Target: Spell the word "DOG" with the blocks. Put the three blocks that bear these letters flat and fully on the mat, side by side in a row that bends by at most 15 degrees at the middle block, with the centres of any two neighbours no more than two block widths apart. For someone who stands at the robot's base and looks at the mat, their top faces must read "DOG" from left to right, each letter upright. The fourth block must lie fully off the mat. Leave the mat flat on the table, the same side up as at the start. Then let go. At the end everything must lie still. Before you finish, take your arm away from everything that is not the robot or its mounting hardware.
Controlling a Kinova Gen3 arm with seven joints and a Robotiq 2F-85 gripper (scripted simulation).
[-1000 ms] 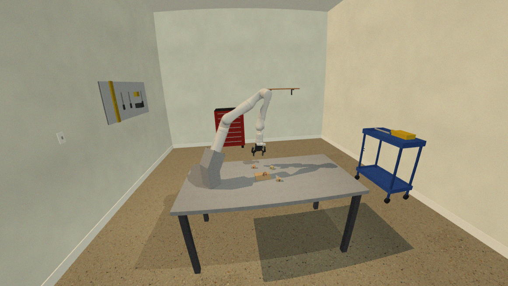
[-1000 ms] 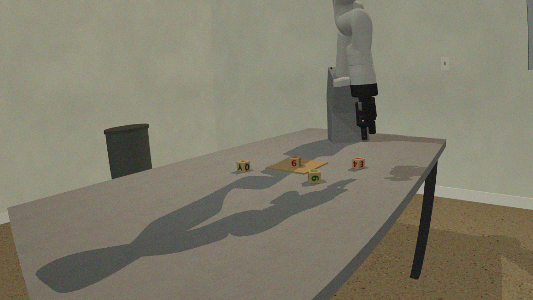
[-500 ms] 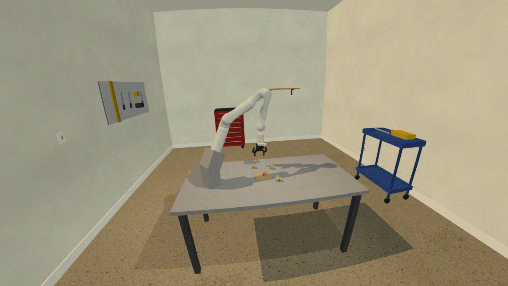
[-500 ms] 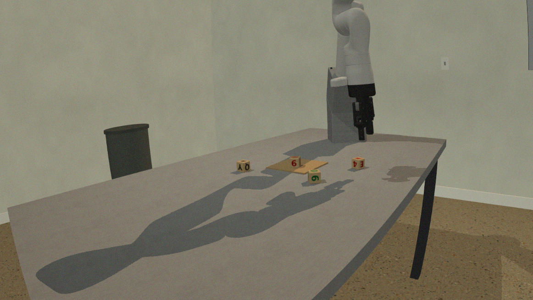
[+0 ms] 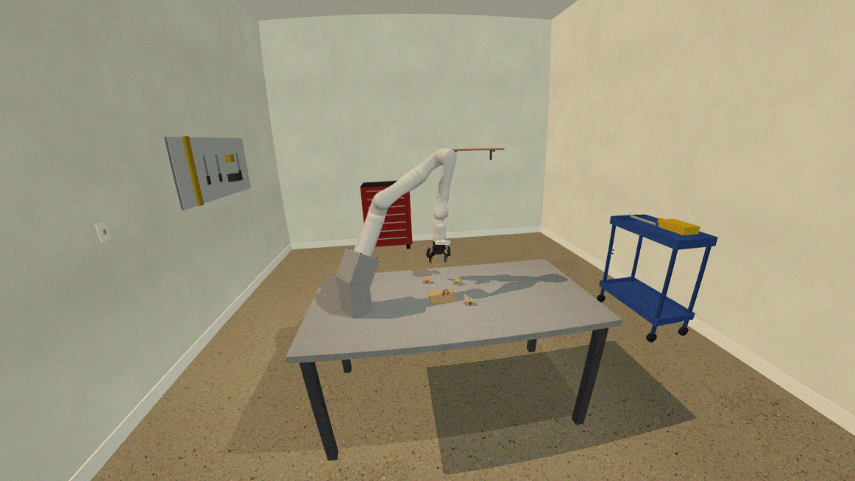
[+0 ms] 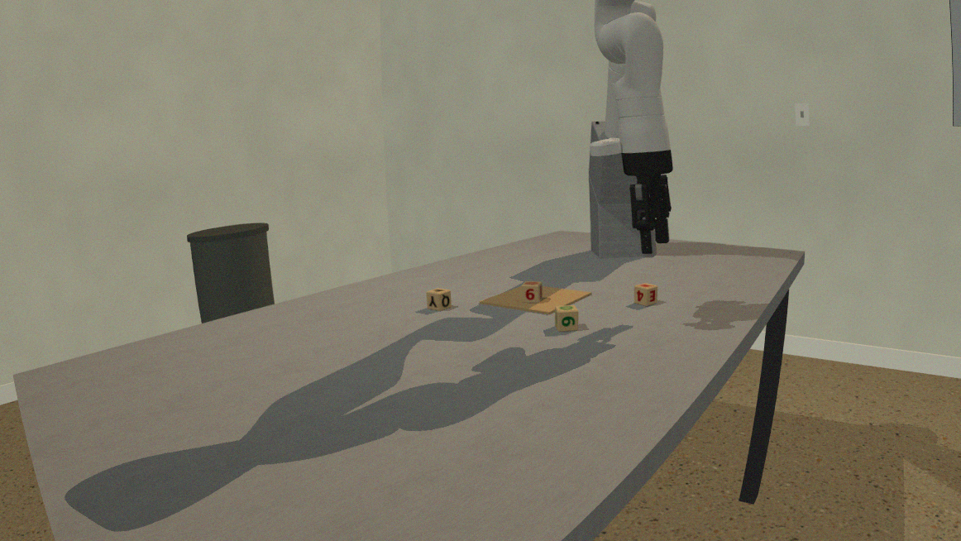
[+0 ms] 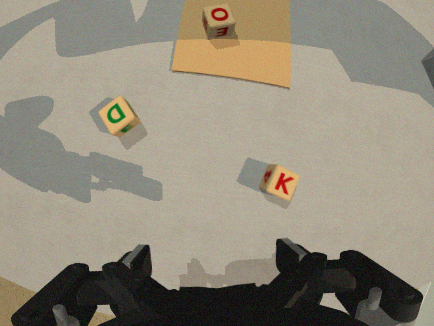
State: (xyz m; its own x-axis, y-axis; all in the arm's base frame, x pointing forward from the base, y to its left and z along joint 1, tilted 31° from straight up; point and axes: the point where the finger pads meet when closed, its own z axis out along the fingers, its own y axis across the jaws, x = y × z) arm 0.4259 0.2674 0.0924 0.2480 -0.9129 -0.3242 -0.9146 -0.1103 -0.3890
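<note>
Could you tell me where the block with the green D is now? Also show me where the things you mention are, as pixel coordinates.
In the wrist view, the green D block [image 6: 566, 318] [image 7: 117, 115] [image 5: 458, 281] sits left, just off the mat [image 5: 441, 296] [image 6: 497, 301] [image 7: 235, 62].

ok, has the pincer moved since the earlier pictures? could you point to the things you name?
Yes, slightly: in the top view the pincer [image 5: 438, 261] [image 6: 652, 246] [image 7: 213, 257] has shifted right, away from the grey stand [image 5: 354, 293] [image 6: 604, 214] [image 7: 430, 70].
</note>
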